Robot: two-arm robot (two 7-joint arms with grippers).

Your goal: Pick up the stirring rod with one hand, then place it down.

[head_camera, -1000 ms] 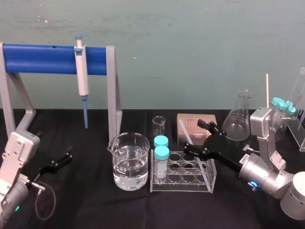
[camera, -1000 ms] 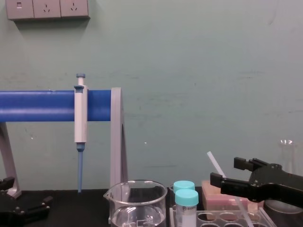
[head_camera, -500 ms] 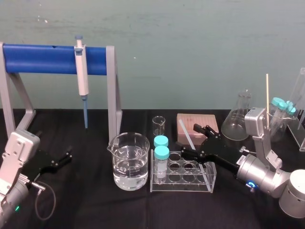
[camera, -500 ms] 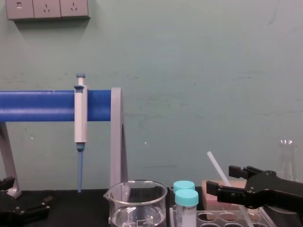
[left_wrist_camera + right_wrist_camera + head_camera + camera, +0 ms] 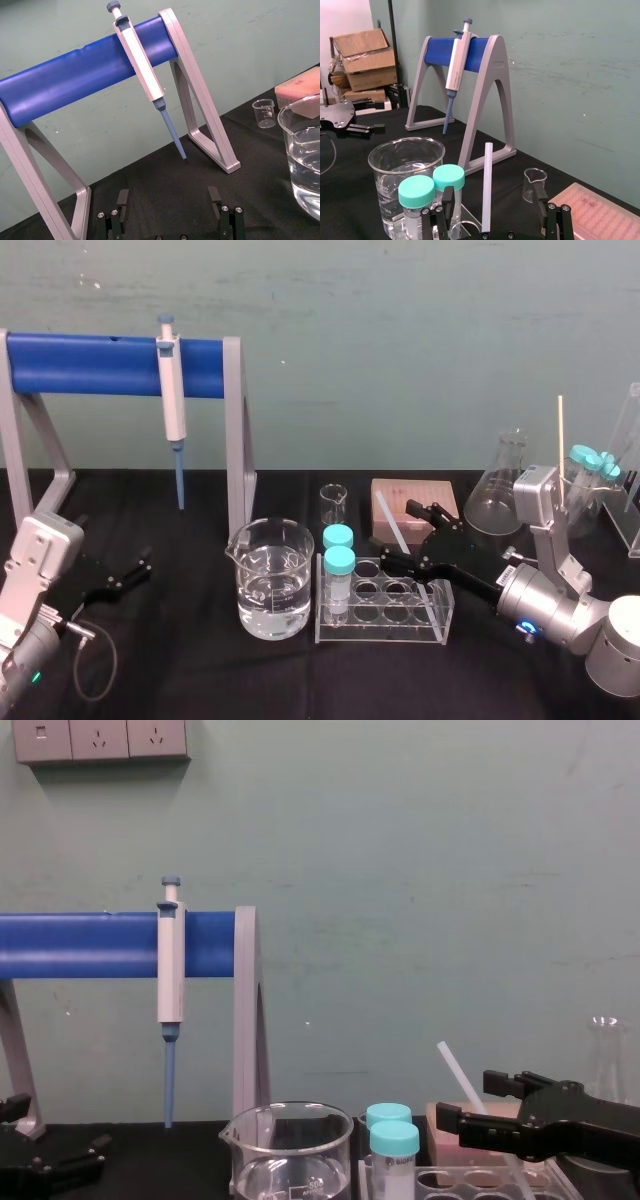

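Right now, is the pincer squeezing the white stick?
No, the right wrist view shows the right pincer open, with a clear gap on each side of the stirring rod standing inside it.

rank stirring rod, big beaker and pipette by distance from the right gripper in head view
1. stirring rod, between the open fingers of the right gripper.
2. big beaker, to its left.
3. pipette, hanging on the blue stand, far left.

Rod (image 5: 391, 522): translucent white, smooth, prob. plastic. Beaker (image 5: 268, 585): clear glossy glass. Rack (image 5: 400, 620): clear glossy plastic. Tube caps (image 5: 339, 559): teal plastic. Cloth (image 5: 180, 650): black, matt. Stand legs (image 5: 235, 430): matt grey metal; bar (image 5: 90, 363) smooth blue. Right gripper (image 5: 493, 200): matt black.
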